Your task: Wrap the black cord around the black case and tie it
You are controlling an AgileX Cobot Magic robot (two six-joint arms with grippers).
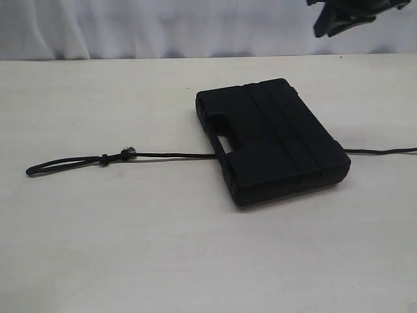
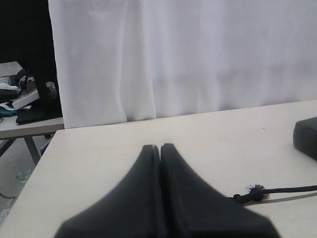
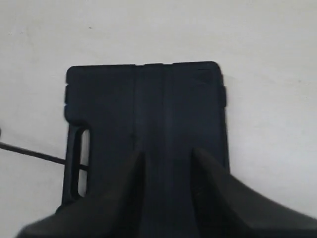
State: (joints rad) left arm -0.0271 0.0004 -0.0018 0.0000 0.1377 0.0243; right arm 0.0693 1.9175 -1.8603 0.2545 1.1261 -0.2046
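The black case (image 1: 273, 140) lies flat on the counter (image 1: 130, 261), handle side toward the left of the exterior view. The black cord (image 1: 169, 155) lies straight along the counter and meets the case at the handle. It appears to pass beneath the case, since it shows again at the far edge and runs off toward the right. The cord's left end is doubled into a narrow loop (image 1: 58, 164) closed by a knot with a frayed tip (image 1: 128, 153), well apart from the case. No turn of cord lies over the lid, so the wrapping step is judged not yet begun. The step in hand is the approach for the first pickup. The left fingers (image 2: 141, 193) are clenched together with nothing between them and are held well above the counter, not touching the frayed knot. The right fingers (image 3: 223, 198) stand apart and hold nothing. They hang above the case, and the exterior view shows that arm raised high at the top right. The next move calls for one arm to spread its fingers, come down on a free length of cord and close on it, then lift it over the lid. The left fingers must part before any grasp. The cord is thin and lies flush on the counter, so the descent should go right down to the surface. The case is loose, so a sideways pull may drag it
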